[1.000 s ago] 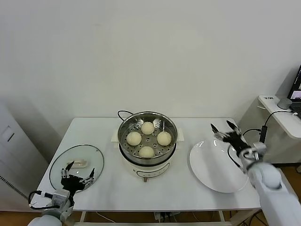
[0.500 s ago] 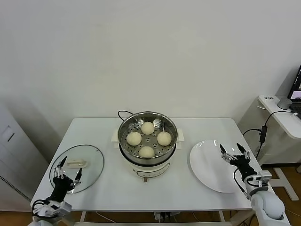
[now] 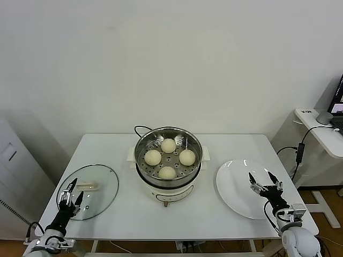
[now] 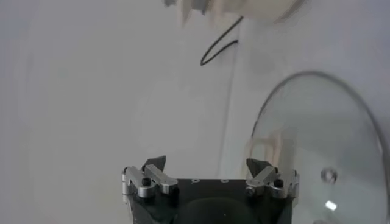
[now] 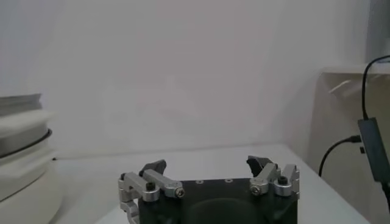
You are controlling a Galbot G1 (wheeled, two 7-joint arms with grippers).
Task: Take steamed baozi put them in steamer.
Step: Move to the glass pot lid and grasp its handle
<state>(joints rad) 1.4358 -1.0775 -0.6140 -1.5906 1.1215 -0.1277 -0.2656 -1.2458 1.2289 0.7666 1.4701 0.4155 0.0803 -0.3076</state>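
The steamer (image 3: 140, 160), a shiny steel pot on a white base, stands mid-table with several cream-white steamed baozi (image 3: 168, 145) resting on its perforated tray. My left gripper (image 3: 68, 191) hangs low at the near left corner over the edge of the glass lid, open and empty. It is also open in the left wrist view (image 4: 210, 163). My right gripper (image 3: 261, 179) sits low at the near right, over the near part of the white plate. It too is open with nothing between its fingers (image 5: 207, 163). Both grippers are well apart from the steamer.
A round glass lid (image 3: 94, 184) with a cream handle lies flat at the left (image 4: 317, 140). An empty white plate (image 3: 236, 187) lies at the right. The steamer's black cord (image 3: 140, 128) runs behind the pot. A side desk (image 3: 321, 128) stands beyond the table's right edge.
The right arm has drawn back toward the table's near edge, the left has turned and shifted left, and both have sunk lower. The right gripper moved from the plate's far rim to its near side. The baozi have not moved.
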